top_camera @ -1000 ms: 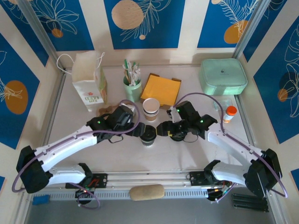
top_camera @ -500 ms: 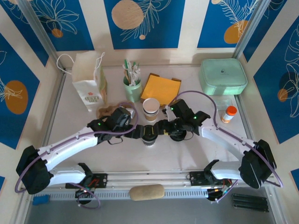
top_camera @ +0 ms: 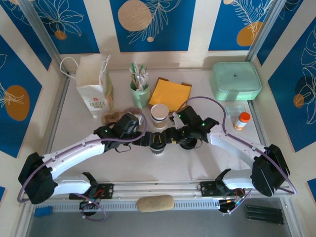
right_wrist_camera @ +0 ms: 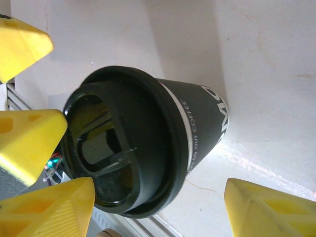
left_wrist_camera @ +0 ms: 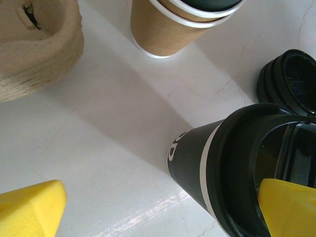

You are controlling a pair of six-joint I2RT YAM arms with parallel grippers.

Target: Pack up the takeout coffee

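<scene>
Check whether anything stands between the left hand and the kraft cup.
Nothing visible does. In the left wrist view, bare table lies between the open left hand and the kraft cup. The dark lidded cup stands off to one side of that path.

The workspace is a shallow booth. Its back wall (top_camera: pixel 200 29) and the two side walls (top_camera: pixel 17 74) are cream boards carrying deep blue panels (top_camera: pixel 153 24), each printed with white line-drawn leaves and flat tan or orange discs (top_camera: pixel 134 15). Slim aluminium posts (top_camera: pixel 43 37) run up the corners where the walls meet. The table (top_camera: pixel 187 165) has a pale, faintly veined top, glossy enough to throw back a bright streak of light in the right wrist view. Slotted aluminium rails (top_camera: pixel 163 188) line its near edge, and beyond them lies a plain grey surface (top_camera: pixel 187 224). The lighting is even and diffuse, with soft-edged shadows.
</scene>
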